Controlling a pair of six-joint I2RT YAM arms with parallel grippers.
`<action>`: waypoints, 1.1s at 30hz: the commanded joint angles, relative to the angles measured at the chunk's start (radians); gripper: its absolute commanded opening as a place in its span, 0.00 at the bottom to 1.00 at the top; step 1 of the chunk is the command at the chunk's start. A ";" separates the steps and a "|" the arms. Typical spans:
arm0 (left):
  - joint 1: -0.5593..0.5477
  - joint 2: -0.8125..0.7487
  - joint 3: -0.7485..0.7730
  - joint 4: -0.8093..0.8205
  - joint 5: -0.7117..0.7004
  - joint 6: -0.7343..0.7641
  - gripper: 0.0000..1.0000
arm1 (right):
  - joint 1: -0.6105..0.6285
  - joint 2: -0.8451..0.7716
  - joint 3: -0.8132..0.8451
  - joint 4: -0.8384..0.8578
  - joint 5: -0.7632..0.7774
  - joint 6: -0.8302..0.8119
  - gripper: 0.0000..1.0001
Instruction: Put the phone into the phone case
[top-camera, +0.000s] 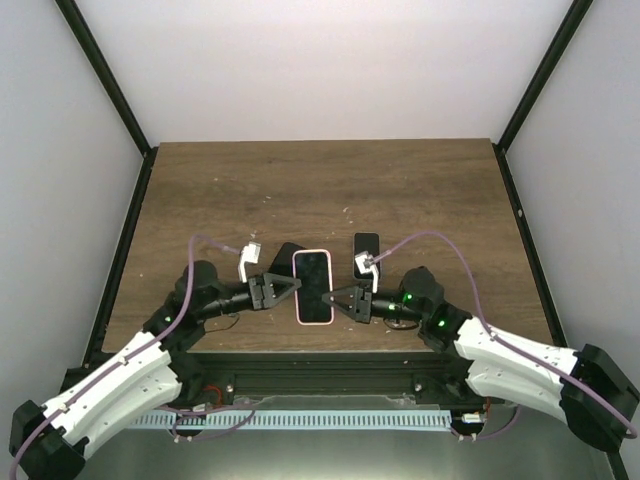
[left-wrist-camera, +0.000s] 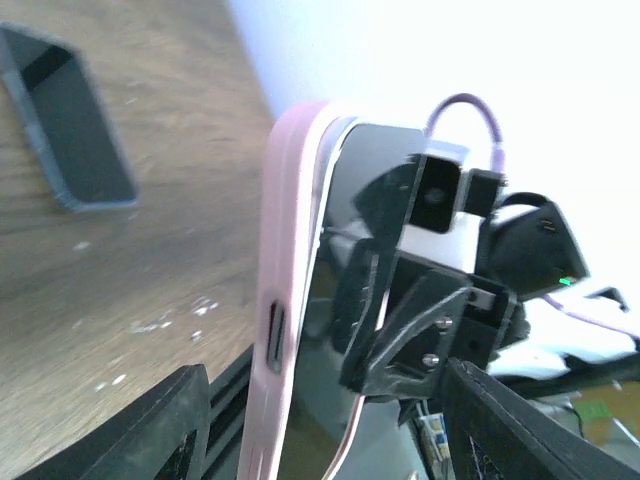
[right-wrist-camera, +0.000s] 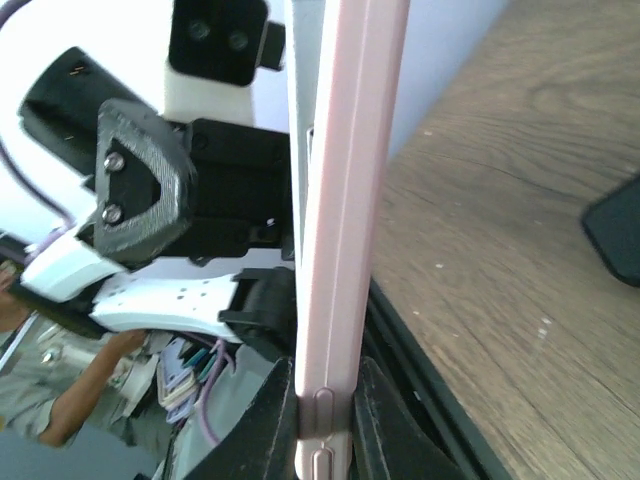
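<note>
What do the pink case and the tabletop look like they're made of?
Pink case: probably soft silicone or rubbery plastic with a matte finish. Its edge has a dull, even sheen and moulded-in side buttons.
Tabletop: wood or wood-look laminate, matte brown. Grain lines and pale scuffs show, but the pictures can't settle which of the two it is.

A phone (top-camera: 313, 286), screen up, sits inside a pink phone case (top-camera: 314, 322) near the front of the brown wooden surface (top-camera: 320, 185). The left end effector (top-camera: 297, 287) meets its left long edge and the right end effector (top-camera: 332, 297) meets its right long edge. A dark flat object (top-camera: 286, 256) lies just behind the left end effector. Another small dark object (top-camera: 366, 243) lies behind the right one.
</note>
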 joint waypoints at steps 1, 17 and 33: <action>0.005 -0.036 -0.028 0.251 0.120 -0.055 0.63 | 0.004 -0.059 0.000 0.175 -0.127 -0.049 0.01; 0.004 0.053 -0.087 0.642 0.281 -0.177 0.12 | 0.005 -0.037 -0.017 0.276 -0.170 -0.002 0.01; 0.004 0.034 -0.030 0.482 0.416 0.033 0.00 | 0.003 -0.172 0.151 -0.202 0.023 -0.001 0.55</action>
